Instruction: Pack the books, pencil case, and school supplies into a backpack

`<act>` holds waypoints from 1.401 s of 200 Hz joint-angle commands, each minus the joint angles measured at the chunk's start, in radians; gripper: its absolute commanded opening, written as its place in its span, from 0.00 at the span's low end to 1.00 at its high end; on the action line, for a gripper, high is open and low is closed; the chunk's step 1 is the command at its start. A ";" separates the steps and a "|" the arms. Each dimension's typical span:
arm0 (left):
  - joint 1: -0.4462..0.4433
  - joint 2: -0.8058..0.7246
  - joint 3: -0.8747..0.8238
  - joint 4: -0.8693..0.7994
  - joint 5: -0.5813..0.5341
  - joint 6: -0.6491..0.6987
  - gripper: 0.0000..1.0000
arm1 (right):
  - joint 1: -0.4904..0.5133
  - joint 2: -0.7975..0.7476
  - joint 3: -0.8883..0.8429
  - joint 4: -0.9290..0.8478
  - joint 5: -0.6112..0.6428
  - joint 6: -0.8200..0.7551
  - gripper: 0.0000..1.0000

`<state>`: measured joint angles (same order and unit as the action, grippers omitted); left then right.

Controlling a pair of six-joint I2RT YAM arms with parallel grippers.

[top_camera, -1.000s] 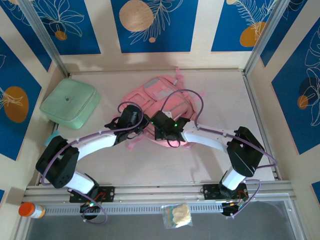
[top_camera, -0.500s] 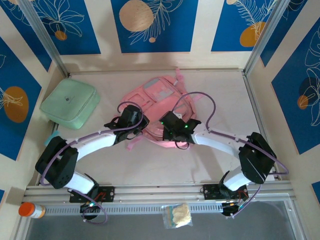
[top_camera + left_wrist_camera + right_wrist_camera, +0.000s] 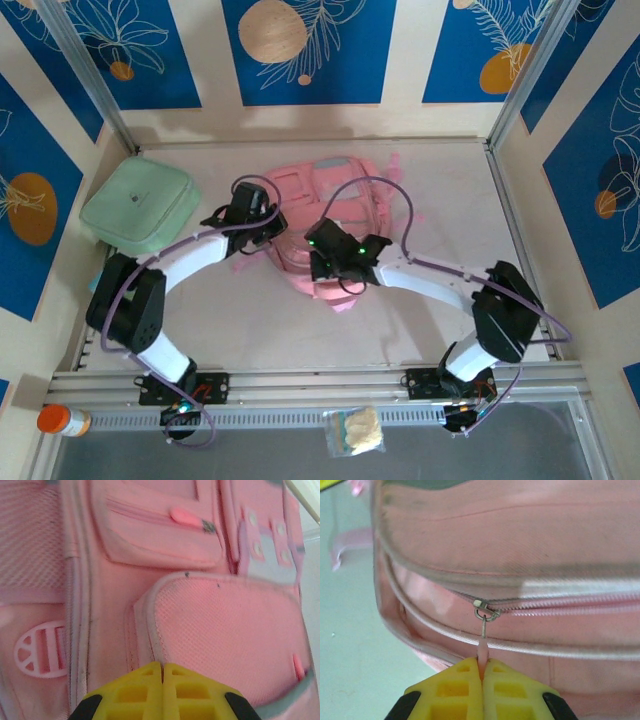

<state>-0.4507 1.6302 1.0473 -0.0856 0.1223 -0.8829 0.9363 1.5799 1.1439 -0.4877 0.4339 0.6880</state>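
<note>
Jaws of the right gripper (image 3: 482, 672): pressed tight together, pinching the thin pink zipper pull (image 3: 483, 649).
Jaws of the left gripper (image 3: 162, 672): pressed together too. They seem to pinch the edge of the mesh pocket (image 3: 225, 630).
Backpack (image 3: 322, 178): lies flat in the middle of the table (image 3: 455, 205), front side up, between the two arms.
Zipper: the small metal slider (image 3: 486, 611) sits on the long zip that runs along the side of the bag. To its right the zip looks open.
Green pouch (image 3: 138, 208): rests at the left of the table, apart from the bag.
Step now: I think it is opening the big zip so things can go in.
How to do it well: pull the tab along the line of the zip, not up or away from it. Go slow around the curve.
Job for the left side: hold the cloth firm so the bag does not slide along with the pull.
Watch out: the tab is thin and could slip out of the pinch.
</note>
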 commanded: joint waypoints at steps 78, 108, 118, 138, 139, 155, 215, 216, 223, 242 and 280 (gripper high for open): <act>0.008 -0.219 -0.305 0.243 0.027 -0.286 0.39 | 0.008 0.094 0.067 -0.008 -0.035 0.042 0.00; -0.077 -0.227 -0.313 0.225 -0.064 -0.359 0.43 | 0.010 0.098 0.066 -0.014 -0.025 0.043 0.00; -0.122 -0.215 -0.303 0.218 -0.113 -0.378 0.46 | 0.013 0.100 0.065 -0.015 -0.011 0.051 0.00; -0.161 -0.165 -0.277 0.215 -0.157 -0.420 0.49 | 0.014 0.104 0.067 -0.024 -0.003 0.065 0.00; -0.161 -0.163 -0.277 0.217 -0.158 -0.424 0.49 | 0.015 0.104 0.067 -0.023 -0.003 0.065 0.00; -0.171 -0.131 -0.276 0.288 -0.172 -0.440 0.40 | 0.019 0.110 0.073 -0.029 0.000 0.064 0.00; -0.216 -0.144 -0.247 0.135 -0.415 -0.463 0.13 | 0.032 0.114 0.066 -0.042 0.016 0.071 0.00; -0.215 -0.145 -0.246 0.131 -0.418 -0.461 0.12 | 0.032 0.114 0.066 -0.044 0.018 0.070 0.00; -0.215 -0.149 -0.239 0.114 -0.440 -0.436 0.08 | 0.033 0.108 0.064 -0.055 0.025 0.072 0.00; -0.194 -0.154 -0.222 0.063 -0.445 -0.395 0.00 | 0.033 0.091 0.057 -0.081 0.023 0.063 0.00; -0.074 -0.192 -0.241 0.081 -0.352 -0.275 0.00 | 0.024 0.019 0.009 -0.155 0.064 0.054 0.00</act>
<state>-0.6331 1.4837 0.8032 0.0372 -0.1780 -1.2781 0.9623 1.6741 1.2049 -0.5201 0.4591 0.7399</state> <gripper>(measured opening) 0.052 0.050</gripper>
